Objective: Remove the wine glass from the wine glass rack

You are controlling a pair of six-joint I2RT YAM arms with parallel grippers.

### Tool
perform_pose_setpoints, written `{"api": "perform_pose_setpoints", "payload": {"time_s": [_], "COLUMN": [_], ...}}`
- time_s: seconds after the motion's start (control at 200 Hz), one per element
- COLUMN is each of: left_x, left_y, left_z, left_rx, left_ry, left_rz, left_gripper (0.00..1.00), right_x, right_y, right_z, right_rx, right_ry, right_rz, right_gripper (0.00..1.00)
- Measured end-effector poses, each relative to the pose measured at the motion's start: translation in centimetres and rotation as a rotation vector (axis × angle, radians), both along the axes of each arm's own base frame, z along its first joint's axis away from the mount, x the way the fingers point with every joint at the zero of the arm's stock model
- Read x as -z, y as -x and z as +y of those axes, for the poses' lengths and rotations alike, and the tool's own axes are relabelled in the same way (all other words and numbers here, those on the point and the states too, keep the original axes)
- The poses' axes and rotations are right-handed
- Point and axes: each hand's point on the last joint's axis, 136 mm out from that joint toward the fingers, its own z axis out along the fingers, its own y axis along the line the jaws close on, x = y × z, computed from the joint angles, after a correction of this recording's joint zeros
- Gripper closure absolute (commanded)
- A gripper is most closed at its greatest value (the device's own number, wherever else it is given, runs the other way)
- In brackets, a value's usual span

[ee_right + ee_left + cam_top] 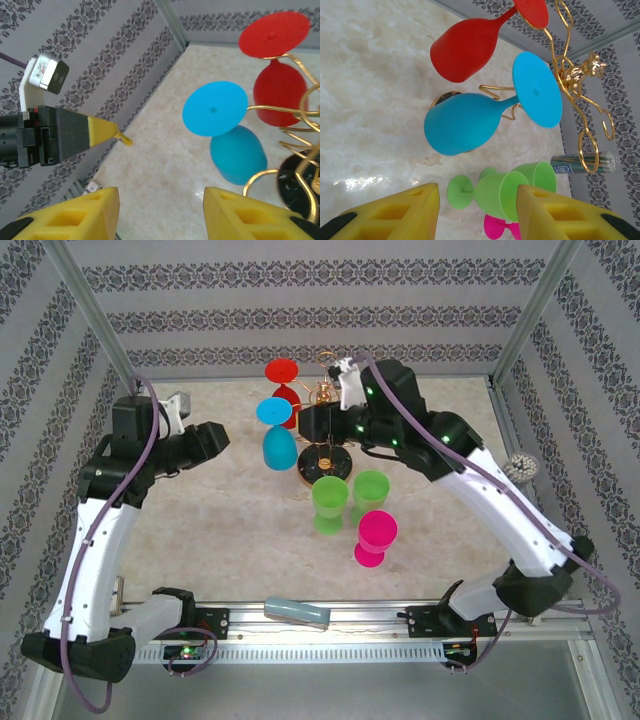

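pale marbled table (200, 540) carries the wine glass rack (326, 462) (black base), green glasses (329, 502), pink glass (375, 535).

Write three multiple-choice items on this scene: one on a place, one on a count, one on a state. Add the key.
1. Where is the blue glass?
A) hanging on the wine glass rack
B) lying on the table
C) standing on the table

2. How many green glasses are on the table?
A) one
B) two
C) four

3. How is the left gripper?
A) shut on the blue glass
B) open, holding nothing
C) fully shut, empty

Key:
1 A: it hangs foot up, bowl down, on a gold arm.
2 B: two sit side by side next to the pink glass.
3 B: its yellow fingers stand apart with nothing between them.
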Motion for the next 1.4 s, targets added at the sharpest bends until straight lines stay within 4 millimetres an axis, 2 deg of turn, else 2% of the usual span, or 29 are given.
{"api": "perform_pose_setpoints", "payload": {"time_s": [0.245, 0.52, 0.61, 0.789, 0.964, 1.084, 1.399], "left_x": [-0.6, -0.2, -0.4, -0.6, -0.8, -1.0, -1.1], "left_y": [-2.2, -3.4, -3.5, -3.6, -3.8, -4.1, -5.2], "left_z": [-0.2, -0.5, -0.6, -0.6, -0.6, -1.0, -1.9], "left_rx": [0.007, 0.018, 0.018, 0.018, 0.019, 0.038, 0.079], "left_ry": [-0.006, 0.002, 0.002, 0.003, 0.005, 0.024, 0.057], "left_rz": [-0.009, -0.004, -0.012, -0.02, -0.036, -0.043, -0.033], "left_gripper": [0.53, 0.53, 0.53, 0.54, 0.6, 0.72, 0.74], "right_x": [2.7, 5.7, 5.9, 5.0, 5.3, 6.3, 6.6], "right_y": [-4.0, -6.4, -6.8, -7.6, -8.0, -8.1, -8.3], "right_z": [2.5, 3.0, 2.9, 3.0, 3.2, 3.1, 2.9], "right_rx": [-0.03, -0.005, 0.005, 0.015, 0.015, 0.021, 0.035], "right_ry": [-0.001, 0.019, 0.019, 0.015, 0.047, 0.072, 0.085], "right_rz": [0.106, 0.194, 0.207, 0.198, 0.207, 0.228, 0.232], "right_gripper": [0.5, 0.51, 0.51, 0.56, 0.58, 0.58, 0.58]}}
